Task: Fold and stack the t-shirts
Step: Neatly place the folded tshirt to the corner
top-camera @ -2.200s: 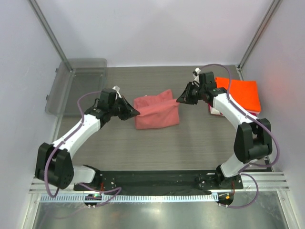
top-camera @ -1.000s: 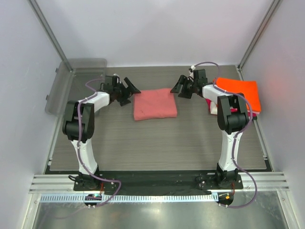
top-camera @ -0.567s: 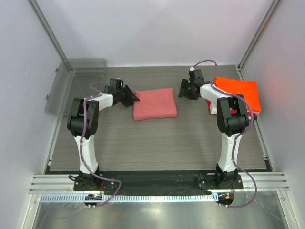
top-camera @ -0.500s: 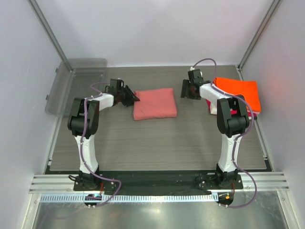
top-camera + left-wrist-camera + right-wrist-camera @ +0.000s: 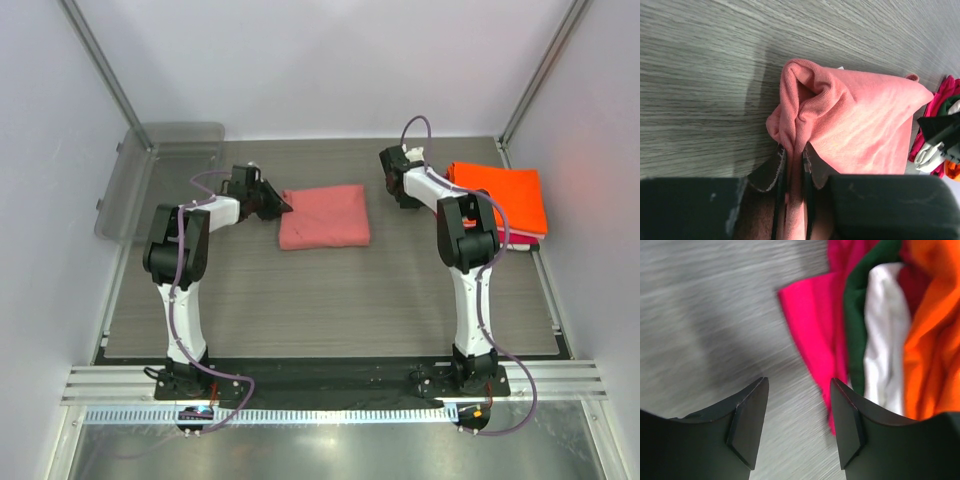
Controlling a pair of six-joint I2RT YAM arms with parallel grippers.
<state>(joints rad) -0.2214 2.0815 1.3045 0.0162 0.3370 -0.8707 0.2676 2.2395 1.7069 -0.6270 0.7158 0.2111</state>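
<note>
Salmon-pink cotton is lying folded into a rough rectangle at the middle of the far half of the grey wood-grain table: this salmon-pink t-shirt is resting flat, well apart from the other shirts. The left gripper is reaching in from the shirt's left edge, and the wrist view is showing its fingers pressing close together on a raised fold of that pink fabric, whose lower part is disappearing between them. The right gripper is hovering by the pile at the table's right side, its fingers standing spread with bare table and the edge of the magenta t-shirt between them. That pile is showing the orange t-shirt on top from above; the layers beneath are mostly hidden there. The right wrist view, somewhat blurred, is showing their edges: the magenta t-shirt nearest the gripper, then a dark green layer, the white t-shirt and orange, all cut off by the frame. A clear grey plastic tray is sitting at the far left corner.
</note>
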